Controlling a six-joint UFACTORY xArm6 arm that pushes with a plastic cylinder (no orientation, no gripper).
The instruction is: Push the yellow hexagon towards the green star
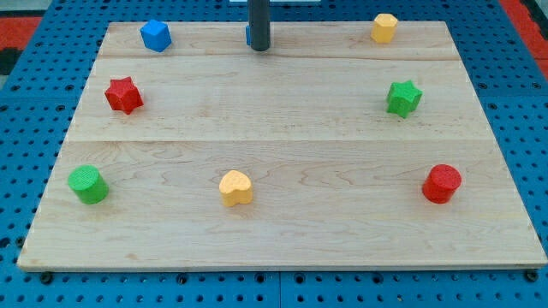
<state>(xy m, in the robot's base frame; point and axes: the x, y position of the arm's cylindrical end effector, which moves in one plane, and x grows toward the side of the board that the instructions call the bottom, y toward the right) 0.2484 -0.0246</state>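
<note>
Because the task turns on a line between two blocks, the relation that matters in the single camera view is this: the small yellow hexagon block sits at the view's top right of the pale wooden counter, and the green star-shaped block lies below it and slightly to the view's right, the two apart with bare wood between. My tip, the lower end of the dark straight rod, rests near the top edge at the view's middle, well to the left of the yellow hexagon and touching neither task block; there are no jaws on this rig, so nothing is held. Just behind the rod a blue block shows only as a sliver, its shape hidden. To drive the hexagon down towards the star, I judge that my tip must come round to the hexagon's upper side, slightly left, and push towards the view's bottom. The other blocks, a blue one, a red star, a green cylinder, a yellow heart-like piece and a red cylinder, lie off that line.
</note>
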